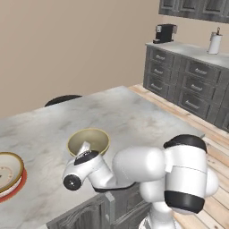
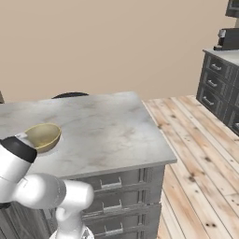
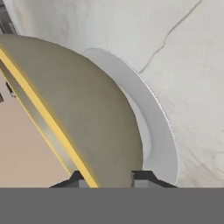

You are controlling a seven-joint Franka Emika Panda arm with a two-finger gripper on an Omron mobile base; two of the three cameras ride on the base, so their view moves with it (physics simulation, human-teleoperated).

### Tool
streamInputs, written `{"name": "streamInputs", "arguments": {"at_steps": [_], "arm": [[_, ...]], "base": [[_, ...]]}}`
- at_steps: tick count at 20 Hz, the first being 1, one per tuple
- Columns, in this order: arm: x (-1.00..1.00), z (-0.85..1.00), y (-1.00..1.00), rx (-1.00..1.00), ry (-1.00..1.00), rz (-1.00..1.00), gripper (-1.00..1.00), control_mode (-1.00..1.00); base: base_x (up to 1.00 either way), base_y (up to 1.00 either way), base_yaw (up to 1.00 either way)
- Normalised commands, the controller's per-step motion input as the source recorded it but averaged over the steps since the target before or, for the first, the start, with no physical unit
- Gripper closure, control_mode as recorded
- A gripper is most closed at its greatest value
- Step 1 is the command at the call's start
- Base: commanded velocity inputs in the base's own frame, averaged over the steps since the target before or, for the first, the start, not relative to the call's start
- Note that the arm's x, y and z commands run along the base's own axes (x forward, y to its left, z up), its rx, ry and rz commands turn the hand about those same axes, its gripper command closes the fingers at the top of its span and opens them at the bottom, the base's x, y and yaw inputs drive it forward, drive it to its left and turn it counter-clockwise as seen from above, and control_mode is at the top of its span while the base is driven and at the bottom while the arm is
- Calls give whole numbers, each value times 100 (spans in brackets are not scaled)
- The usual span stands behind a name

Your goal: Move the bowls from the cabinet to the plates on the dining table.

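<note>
My gripper [image 3: 109, 179] is shut on the golden rim of a tan bowl [image 3: 78, 113], one finger inside and one outside. The bowl [image 1: 88, 141] is tilted right over the plain pale plate [image 3: 162, 135] on the dining table [image 1: 134, 116]; whether they touch I cannot tell. From the left base view the gripper [image 1: 84, 146] reaches into the bowl's near side. Another bowl [image 1: 6, 171] rests on the red-rimmed plate [image 1: 20, 185] at the table's left edge. From the right, the held bowl [image 2: 43, 136] shows beside my arm. The cabinet [image 1: 197, 9] hangs at the far right.
Low grey drawer units [image 1: 192, 85] with a marble counter line the right wall, carrying a black coffee machine [image 1: 164, 32] and a paper towel roll [image 1: 215, 43]. A dark chair back [image 1: 62, 99] stands behind the table. Wooden floor [image 2: 196, 158] lies to the right.
</note>
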Motion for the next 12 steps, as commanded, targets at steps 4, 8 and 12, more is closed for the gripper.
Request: {"name": "streamInputs", "arguments": {"at_steps": [4,8,12], "arm": [[18,-11,1,0,0,1,100,-100],[10,-12,9,0,0,2,100,-100],[0,-6,33,0,0,3,-100,-100]], "base": [[0,0,0],[0,0,0],[0,0,0]]}}
